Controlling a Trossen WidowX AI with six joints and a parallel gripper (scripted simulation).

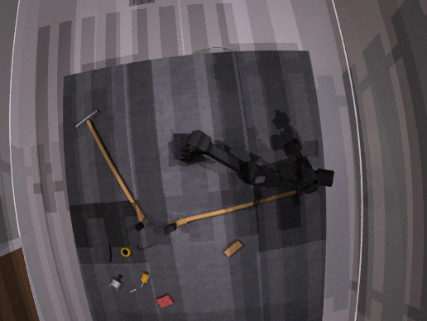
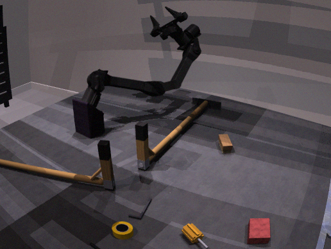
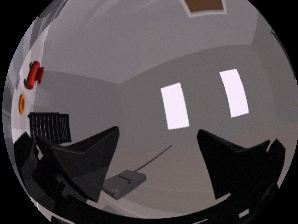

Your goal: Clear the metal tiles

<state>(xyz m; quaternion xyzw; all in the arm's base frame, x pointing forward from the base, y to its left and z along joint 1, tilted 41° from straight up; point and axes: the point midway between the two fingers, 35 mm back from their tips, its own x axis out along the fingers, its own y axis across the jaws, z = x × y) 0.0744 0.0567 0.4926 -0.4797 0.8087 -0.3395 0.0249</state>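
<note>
Your claw (image 1: pixel 290 167) (image 2: pixel 158 11) (image 3: pixel 160 132) is hanging high above the counter (image 1: pixel 199 273) (image 2: pixel 282 180), its fingers spreading nearly as wide as they go and gripping nothing. Two scrapers are lying on the counter, and you cannot tell which is the long one: one scraper (image 1: pixel 112 165) (image 2: pixel 48 171) is stretching away with a silvery blade at its far end, the other (image 1: pixel 223 211) (image 2: pixel 176 132) is running below the arm (image 1: pixel 225 156) (image 2: pixel 128 83) to a dark blade. Each is raising an upright, black-topped grip. Near them a wooden block (image 1: pixel 233 248) (image 2: pixel 225 143), a red block (image 1: pixel 165 300) (image 2: pixel 259 231), yellow tape (image 1: pixel 122 254) (image 2: pixel 117 235), a screwdriver (image 1: pixel 145 278) (image 2: pixel 192 233) and a hex key (image 1: pixel 145 247) (image 2: pixel 141 213) are resting. In the wrist view, a grey box (image 3: pixel 125 184) is showing dark marks too small for you to read.
</note>
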